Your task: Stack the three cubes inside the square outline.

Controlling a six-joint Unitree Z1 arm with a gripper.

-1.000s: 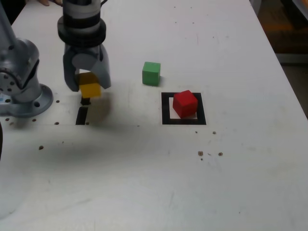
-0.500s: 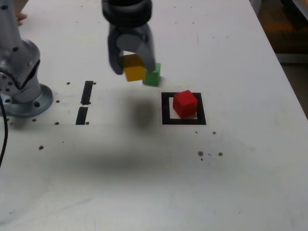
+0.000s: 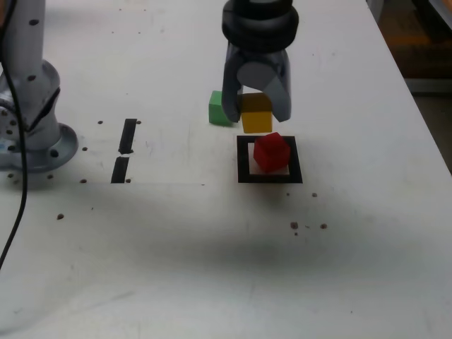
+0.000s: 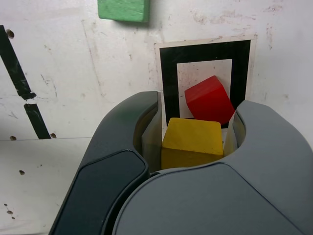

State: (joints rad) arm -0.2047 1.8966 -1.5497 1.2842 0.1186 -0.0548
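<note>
- The grey two-fingered gripper (image 3: pixel 257 113) pinches the small solid yellow cube (image 3: pixel 256 113), carried clear of the white table (image 3: pixel 212 247).
- The small red cube (image 3: pixel 272 152) sits rotated inside the black tape square outline (image 3: pixel 244 159), just below and toward the exterior view's right of the yellow one; judged not yet aligned for stacking.
- The outline holds only the red cube.
- The small green cube (image 3: pixel 217 109) rests outside it, beside the gripper.

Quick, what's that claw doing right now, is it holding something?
Gripper: shut on the yellow cube, held above the table near the red cube.
</note>
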